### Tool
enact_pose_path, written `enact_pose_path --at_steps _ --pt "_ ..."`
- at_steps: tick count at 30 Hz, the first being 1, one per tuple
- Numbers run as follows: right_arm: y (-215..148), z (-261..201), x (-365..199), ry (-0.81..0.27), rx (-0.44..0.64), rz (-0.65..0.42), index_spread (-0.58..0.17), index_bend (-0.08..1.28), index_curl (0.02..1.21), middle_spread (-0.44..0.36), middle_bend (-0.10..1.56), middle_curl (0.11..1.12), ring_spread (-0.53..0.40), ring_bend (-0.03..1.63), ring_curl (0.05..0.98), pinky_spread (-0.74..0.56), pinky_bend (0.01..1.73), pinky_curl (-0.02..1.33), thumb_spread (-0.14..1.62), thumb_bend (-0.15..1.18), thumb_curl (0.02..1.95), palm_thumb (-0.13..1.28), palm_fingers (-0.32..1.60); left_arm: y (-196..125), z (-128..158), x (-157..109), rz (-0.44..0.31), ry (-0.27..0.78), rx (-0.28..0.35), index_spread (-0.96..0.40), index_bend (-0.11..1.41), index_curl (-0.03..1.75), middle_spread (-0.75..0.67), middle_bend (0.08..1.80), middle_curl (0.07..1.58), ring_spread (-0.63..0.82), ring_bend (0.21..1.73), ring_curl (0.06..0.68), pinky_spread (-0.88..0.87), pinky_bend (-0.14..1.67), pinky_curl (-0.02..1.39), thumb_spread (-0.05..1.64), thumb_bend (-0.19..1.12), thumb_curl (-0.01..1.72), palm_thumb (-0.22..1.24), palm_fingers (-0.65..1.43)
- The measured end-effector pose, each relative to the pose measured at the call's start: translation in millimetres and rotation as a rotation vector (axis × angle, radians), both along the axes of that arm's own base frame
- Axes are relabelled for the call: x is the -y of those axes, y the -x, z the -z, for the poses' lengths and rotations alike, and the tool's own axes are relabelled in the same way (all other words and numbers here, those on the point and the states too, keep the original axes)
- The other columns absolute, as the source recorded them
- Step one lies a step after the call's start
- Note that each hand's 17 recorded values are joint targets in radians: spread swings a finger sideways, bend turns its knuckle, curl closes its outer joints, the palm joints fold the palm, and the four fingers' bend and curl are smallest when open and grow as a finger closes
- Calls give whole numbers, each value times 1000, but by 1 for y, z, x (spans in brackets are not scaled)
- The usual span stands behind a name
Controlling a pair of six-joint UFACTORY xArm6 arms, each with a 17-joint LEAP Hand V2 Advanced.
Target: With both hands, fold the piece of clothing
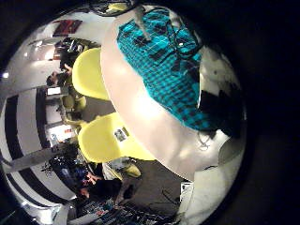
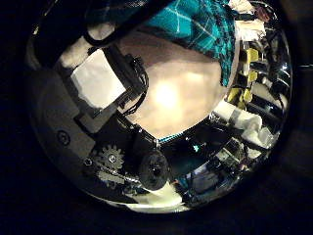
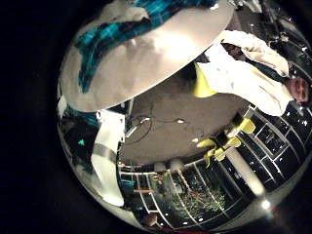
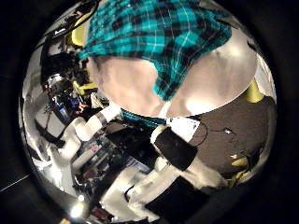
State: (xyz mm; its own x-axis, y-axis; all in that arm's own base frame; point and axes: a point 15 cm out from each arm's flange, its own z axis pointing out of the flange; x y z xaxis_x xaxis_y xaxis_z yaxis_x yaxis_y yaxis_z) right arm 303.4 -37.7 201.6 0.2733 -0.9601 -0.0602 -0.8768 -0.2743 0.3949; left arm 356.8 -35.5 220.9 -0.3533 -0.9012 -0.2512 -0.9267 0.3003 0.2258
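Note:
A checked shirt (image 4: 159, 37) lies spread and rumpled on a pale round table (image 4: 220, 75). It fills much of the right thumb side palm view, where one corner points toward the table's edge. My right hand (image 4: 140, 154) hangs off the cloth, fingers relaxed and holding nothing. In the left little finger side palm view the shirt (image 1: 159, 66) covers the far part of the table (image 1: 141, 112). A hand's dark fingers (image 1: 148, 39) rest near its top. My left hand (image 2: 108, 83) sits at the shirt (image 2: 196, 20), fingers straight and empty.
Two yellow chairs (image 1: 89, 75) (image 1: 108, 139) stand close beside the table. Another yellow chair (image 3: 202, 83) shows under the table's rim, with dark floor (image 3: 166, 112) around it. Shelves and clutter line the room's walls.

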Motion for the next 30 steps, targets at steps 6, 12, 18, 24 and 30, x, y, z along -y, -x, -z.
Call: enact_pose_path --at_steps 6,12,18,24,30 --pt "-2 44 -19 0 57 -54 -327 175 309 -32 325 374 34 658 199 234 693 73 1116 -31 325 435 144 2 -1 1 -5 27 -4 -689 351 1029 -599 920 930 -493 1305 521 -652 1107 758 1130 -16 469 758 960" --pt "-5 59 -38 54 30 -85 -323 173 313 -28 303 369 48 627 202 233 657 95 1078 -22 323 455 169 2 -6 -1 -9 25 -11 -711 316 1108 -607 916 952 -489 1316 524 -652 1106 777 1130 -16 475 757 955" --pt "-14 64 -33 130 22 -108 -309 168 309 -60 322 372 -18 679 213 138 631 95 1059 -6 341 538 311 3 -9 -6 -14 24 -18 -726 279 1171 -614 904 968 -487 1315 522 -650 1107 789 1131 -16 479 756 960" --pt "-22 60 -28 201 58 -124 -386 198 304 -203 528 466 -241 1000 316 -252 969 172 1044 20 392 722 1034 7 -14 -11 -13 28 -30 -735 245 1220 -621 889 981 -487 1311 520 -647 1102 797 1131 -16 481 755 967" --pt "-36 51 -31 189 131 -114 -468 601 535 -283 857 671 -282 1146 455 -292 1192 309 1087 47 442 892 1216 7 -17 -10 -6 31 -32 -740 215 1258 -628 874 991 -488 1304 518 -647 1091 802 1131 -16 482 755 975"
